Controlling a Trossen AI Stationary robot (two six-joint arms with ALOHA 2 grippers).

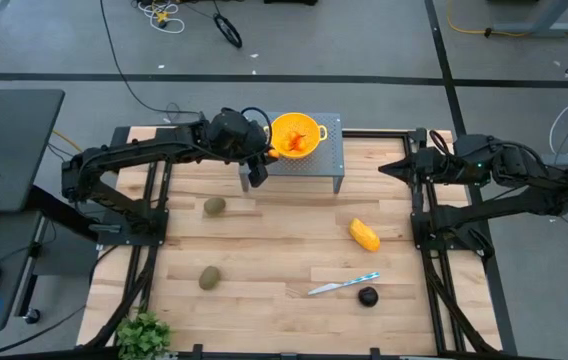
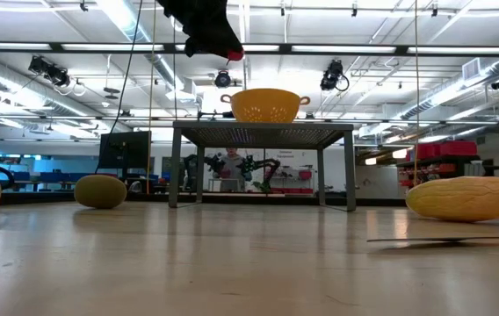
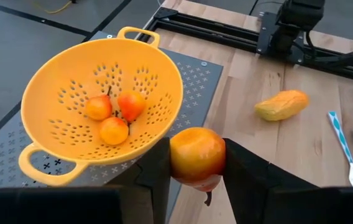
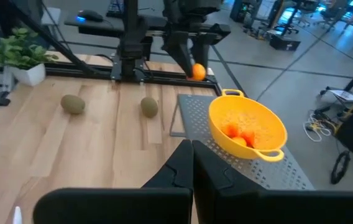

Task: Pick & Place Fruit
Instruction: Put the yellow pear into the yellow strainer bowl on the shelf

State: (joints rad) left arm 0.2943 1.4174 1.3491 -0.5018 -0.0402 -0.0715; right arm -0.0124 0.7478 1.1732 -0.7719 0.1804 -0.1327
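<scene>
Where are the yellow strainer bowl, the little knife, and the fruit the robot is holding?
yellow strainer bowl (image 3: 71,99), left wrist view, on its perforated inner wall.
knife (image 1: 344,285), high view, on the middle of the blade.
held orange-red fruit (image 3: 196,154), left wrist view, on its front face between the left fingers.

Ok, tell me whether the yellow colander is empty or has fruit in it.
Not empty: the yellow colander holds three small orange fruits, lying together at its bottom.
</scene>
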